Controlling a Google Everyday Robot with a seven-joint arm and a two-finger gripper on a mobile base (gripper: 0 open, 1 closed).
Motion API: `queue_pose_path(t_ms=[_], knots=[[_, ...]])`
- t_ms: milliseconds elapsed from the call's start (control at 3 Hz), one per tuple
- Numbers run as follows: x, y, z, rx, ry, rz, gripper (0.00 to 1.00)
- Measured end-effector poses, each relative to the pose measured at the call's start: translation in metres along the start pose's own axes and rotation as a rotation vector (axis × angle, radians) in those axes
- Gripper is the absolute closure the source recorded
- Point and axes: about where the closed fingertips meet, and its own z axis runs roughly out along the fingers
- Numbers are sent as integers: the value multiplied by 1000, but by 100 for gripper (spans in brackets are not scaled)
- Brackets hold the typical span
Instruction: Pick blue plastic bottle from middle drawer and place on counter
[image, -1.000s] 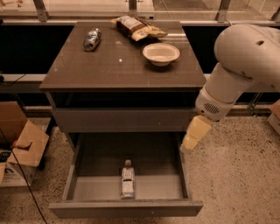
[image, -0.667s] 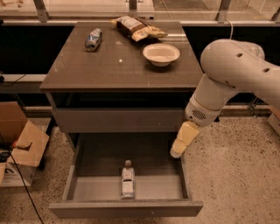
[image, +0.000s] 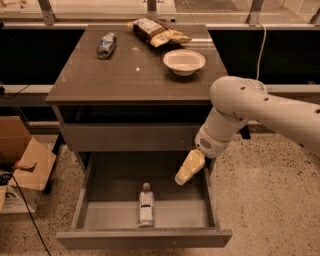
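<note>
Counter (image: 131, 75): bowl (image: 184, 61), bag (image: 157, 32), can. Drawer (image: 110, 216) open, blue bottle (image: 145, 207) flat on floor near front. Gripper (image: 183, 175) above drawer's right side, fingers open, empty, apart from blue bottle

Robot lab, claw (image: 182, 175) over drawer (image: 145, 238), terrazzo floor (image: 265, 200)

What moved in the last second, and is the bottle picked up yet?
The gripper swung left and slightly down, now over the right side of the open middle drawer. The blue plastic bottle lies untouched on the drawer floor; the counter looks unchanged.
</note>
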Motion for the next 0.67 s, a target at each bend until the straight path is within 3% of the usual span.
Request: queue_pose_path(t_ms=[333, 667], knots=[[-2, 1, 6, -14, -7, 9, 0], [-11, 7, 30, -78, -36, 48, 0]])
